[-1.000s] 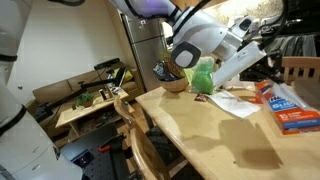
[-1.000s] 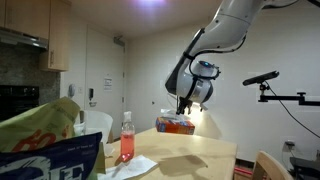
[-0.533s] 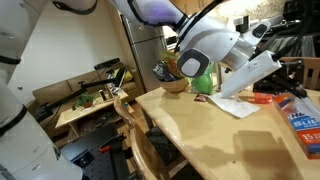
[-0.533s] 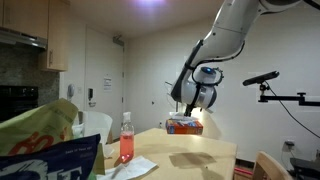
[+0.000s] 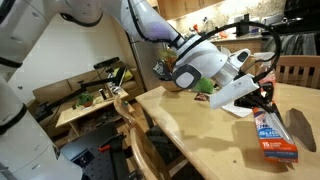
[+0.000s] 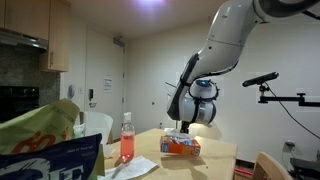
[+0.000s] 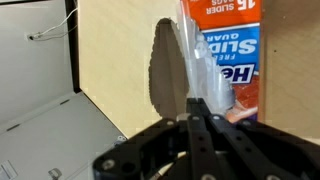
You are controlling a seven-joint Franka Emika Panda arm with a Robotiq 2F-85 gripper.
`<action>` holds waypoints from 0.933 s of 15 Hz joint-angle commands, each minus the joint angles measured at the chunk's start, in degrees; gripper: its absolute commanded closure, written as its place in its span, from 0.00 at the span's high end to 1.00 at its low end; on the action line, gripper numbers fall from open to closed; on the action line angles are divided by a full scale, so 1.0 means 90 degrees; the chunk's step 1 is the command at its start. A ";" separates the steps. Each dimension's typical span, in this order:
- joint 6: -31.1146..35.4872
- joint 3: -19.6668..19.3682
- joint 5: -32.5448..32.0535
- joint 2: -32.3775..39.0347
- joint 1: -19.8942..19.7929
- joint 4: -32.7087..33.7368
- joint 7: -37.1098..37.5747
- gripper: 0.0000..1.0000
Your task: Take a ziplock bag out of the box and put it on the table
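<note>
The orange-red and blue box (image 5: 274, 138) (image 6: 180, 146) is just below my gripper (image 5: 264, 97) (image 6: 186, 130) over the tan table (image 5: 200, 140) in both exterior views. Its dark shadow falls apart from it, so I cannot tell whether it rests on the top. In the wrist view my gripper (image 7: 193, 98) is shut on a clear ziplock bag (image 7: 197, 60). The bag runs as a limp strip from the fingertips up to the box (image 7: 228, 30).
A white sheet (image 5: 232, 97), a green object (image 5: 205, 84) and a bowl (image 5: 170, 76) lie behind the gripper. A pink spray bottle (image 6: 126, 140) and a snack bag (image 6: 45, 140) stand near the camera. A wooden chair (image 5: 140, 140) stands at the table edge, a cluttered bench (image 5: 90, 105) beyond it.
The arm has come down towards the table and the box has moved with it, now lower and nearer in both exterior views. The gripper has stayed shut.
</note>
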 commanded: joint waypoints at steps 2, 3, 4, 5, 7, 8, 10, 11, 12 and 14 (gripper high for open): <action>0.0823 -0.0331 -0.0378 -0.0769 0.0723 -0.0377 0.0202 0.00; 0.0653 -0.0846 -0.0586 -0.0788 0.1233 -0.0405 0.0516 0.00; 0.0622 -0.1199 -0.0740 -0.0879 0.1614 -0.0430 0.0683 0.00; 0.0588 -0.1602 -0.0886 -0.0876 0.2004 -0.0405 0.0898 0.00; 0.0553 -0.2015 -0.0944 -0.0718 0.2364 -0.0306 0.1262 0.00; 0.0536 -0.1666 -0.0921 -0.0658 0.2018 -0.0271 0.1191 0.00; 0.0132 -0.1212 -0.0913 -0.0265 0.1537 -0.0116 0.1170 0.00; -0.0262 -0.1249 -0.0745 0.0138 0.1482 -0.0016 0.1128 0.00; -0.0583 -0.1192 -0.0685 0.0461 0.1347 0.0080 0.1171 0.00; -0.1348 -0.1172 -0.0818 0.1153 0.1078 0.0371 0.1284 0.00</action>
